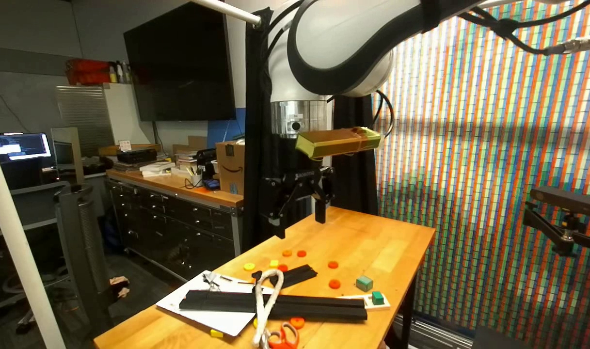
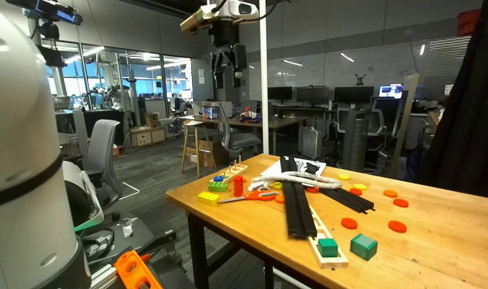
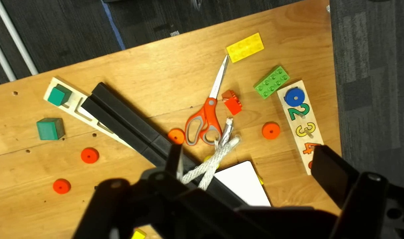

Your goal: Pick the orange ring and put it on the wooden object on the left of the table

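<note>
Spread wide, the two fingers (image 1: 320,213) of my tool (image 1: 300,228) have nothing between them. It hangs high over the wooden counter (image 3: 175,63), well away from all the things on it. One orange ring (image 3: 268,128) lies flat near the wooden number board (image 3: 300,140), between it and a red block (image 3: 232,102). Another orange ring (image 3: 174,134) is right next to the handles of the scissors (image 3: 211,109). In an exterior view, a third orange ring (image 2: 390,193) lies close to a red ring (image 2: 400,202). I cannot tell which orange ring is the one to pick. The number board shows a 2, a 3 and a 4, and has little pegs (image 3: 308,133). A blue ring (image 3: 292,95) sits on one end of it, with a green block (image 3: 272,82) just beside. In the wrist view, one finger of mine hides part of the board. The scissors point at a yellow block (image 3: 245,47). White rope (image 3: 211,161) lies across a long black track (image 3: 148,136). One green cube (image 3: 59,95) is on the end of a pale wooden frame (image 2: 333,263), and another green cube (image 3: 48,129) stands close by.
</note>
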### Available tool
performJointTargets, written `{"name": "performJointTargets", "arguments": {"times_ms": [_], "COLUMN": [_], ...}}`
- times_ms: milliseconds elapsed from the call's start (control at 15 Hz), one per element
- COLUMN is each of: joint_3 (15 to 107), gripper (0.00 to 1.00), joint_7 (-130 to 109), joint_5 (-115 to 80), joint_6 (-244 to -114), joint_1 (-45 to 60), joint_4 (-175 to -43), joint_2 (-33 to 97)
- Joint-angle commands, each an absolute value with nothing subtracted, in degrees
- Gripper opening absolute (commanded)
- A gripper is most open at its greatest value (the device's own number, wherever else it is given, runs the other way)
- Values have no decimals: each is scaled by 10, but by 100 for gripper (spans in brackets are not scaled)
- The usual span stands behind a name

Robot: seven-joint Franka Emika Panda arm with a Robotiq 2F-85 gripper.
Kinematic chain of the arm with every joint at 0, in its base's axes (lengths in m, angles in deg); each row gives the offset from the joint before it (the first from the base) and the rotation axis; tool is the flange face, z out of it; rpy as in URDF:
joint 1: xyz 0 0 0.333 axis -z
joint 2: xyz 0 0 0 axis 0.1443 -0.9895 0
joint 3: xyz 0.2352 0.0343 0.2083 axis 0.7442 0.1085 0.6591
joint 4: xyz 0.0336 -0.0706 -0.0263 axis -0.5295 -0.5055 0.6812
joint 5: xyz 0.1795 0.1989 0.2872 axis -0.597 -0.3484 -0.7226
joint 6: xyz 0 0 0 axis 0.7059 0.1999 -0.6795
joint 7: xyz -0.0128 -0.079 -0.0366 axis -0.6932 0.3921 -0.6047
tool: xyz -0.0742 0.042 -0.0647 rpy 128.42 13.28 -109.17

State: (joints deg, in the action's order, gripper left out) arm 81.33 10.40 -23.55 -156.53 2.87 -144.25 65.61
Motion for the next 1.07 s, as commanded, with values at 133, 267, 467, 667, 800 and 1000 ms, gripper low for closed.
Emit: {"name": "performJointTargets", "arguments": {"times_ms": [133, 267, 467, 667, 800, 1000], "joint_3": [799, 793, 783, 768, 752, 718], "gripper": [100, 100, 100, 100, 100, 100], "joint_7": [139, 174, 231, 280, 311, 321], "joint_5": [-198, -184, -155, -123, -104, -115], "joint_6": [-1666, -1716, -1791, -1838, -1852, -1888], "joint_1": [37, 50, 76, 97, 108, 111], "joint_4": [-1490, -1510, -1538, -1543, -1532, -1531], "joint_2": [659, 649, 624, 587, 554, 514]}}
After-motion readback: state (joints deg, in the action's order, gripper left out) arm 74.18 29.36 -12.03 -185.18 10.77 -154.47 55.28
